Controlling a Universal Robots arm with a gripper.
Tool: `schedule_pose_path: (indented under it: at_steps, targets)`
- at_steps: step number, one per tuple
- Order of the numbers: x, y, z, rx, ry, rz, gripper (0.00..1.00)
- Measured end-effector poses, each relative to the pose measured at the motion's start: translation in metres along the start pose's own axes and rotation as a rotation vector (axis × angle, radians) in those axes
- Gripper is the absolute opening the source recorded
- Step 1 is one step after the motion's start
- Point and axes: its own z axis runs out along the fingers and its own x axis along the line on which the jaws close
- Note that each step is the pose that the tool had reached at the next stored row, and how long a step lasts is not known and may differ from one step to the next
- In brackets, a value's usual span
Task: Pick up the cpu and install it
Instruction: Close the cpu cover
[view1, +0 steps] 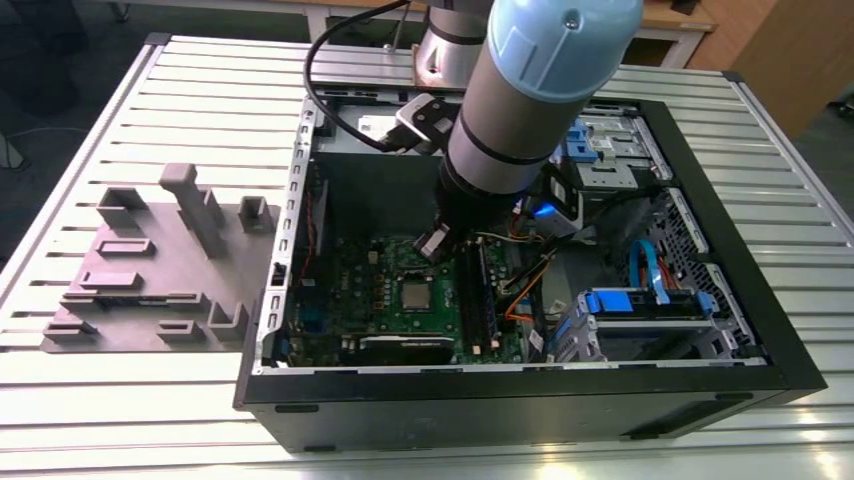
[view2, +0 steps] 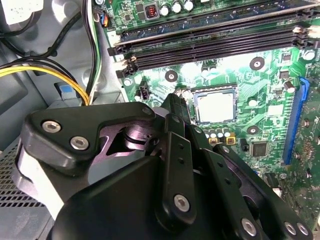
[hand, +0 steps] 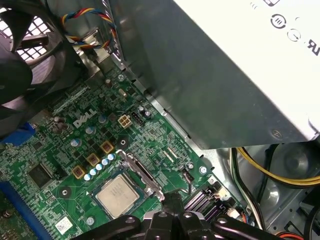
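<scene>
The cpu (view1: 418, 294) lies flat in its socket on the green motherboard (view1: 350, 300) inside the open computer case. Both wrist views show its silvery top (view2: 216, 106) (hand: 118, 196) framed by the socket's metal edge. My gripper (view1: 435, 244) hangs just above the board, a little to the side of the socket and apart from the cpu. Its black fingers (view2: 176, 102) meet at a single tip (hand: 172, 198) with nothing between them. The gripper is shut and empty.
A grey plastic tray (view1: 147, 270) stands on the slatted table at the exterior view's left. Inside the case are memory slots (view2: 210, 40), a fan (hand: 20, 50), the grey power supply box (hand: 225, 75), yellow cables (view2: 50, 75) and blue drive bays (view1: 641, 300).
</scene>
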Motion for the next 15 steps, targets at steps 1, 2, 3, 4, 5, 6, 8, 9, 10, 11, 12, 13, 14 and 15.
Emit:
schedule_pose_path:
  at_steps: [1, 2, 3, 4, 5, 6, 8, 9, 10, 11, 12, 13, 14, 15]
  targets:
    - [0.0002, -0.0002, -0.0001, 0.0000, 0.0001, 0.000, 0.10]
    - [0.0005, -0.0005, -0.0001, 0.0000, 0.0000, 0.000, 0.10]
    - [0.0009, -0.0008, -0.0001, -0.0001, 0.0000, 0.000, 0.10]
    - [0.0012, -0.0012, -0.0003, 0.0000, 0.0001, 0.000, 0.10]
    - [0.0016, -0.0016, -0.0004, 0.0000, 0.0001, 0.000, 0.10]
    - [0.0020, -0.0020, -0.0004, 0.0000, 0.0000, 0.000, 0.10]
    - [0.0028, -0.0029, -0.0006, 0.0000, 0.0001, 0.000, 0.10]
    - [0.0030, -0.0033, -0.0007, 0.0000, 0.0001, 0.000, 0.10]
    - [0.0033, -0.0038, -0.0008, 0.0000, 0.0001, 0.000, 0.10]
    - [0.0035, -0.0042, -0.0008, 0.0000, 0.0001, 0.000, 0.10]
    - [0.0037, -0.0046, -0.0009, 0.0000, 0.0001, 0.000, 0.10]
    - [0.0040, -0.0049, -0.0010, 0.0000, 0.0001, 0.000, 0.10]
    - [0.0041, -0.0052, -0.0010, -0.0001, 0.0001, 0.000, 0.10]
    - [0.0044, -0.0055, -0.0011, -0.0001, 0.0001, -0.001, 0.10]
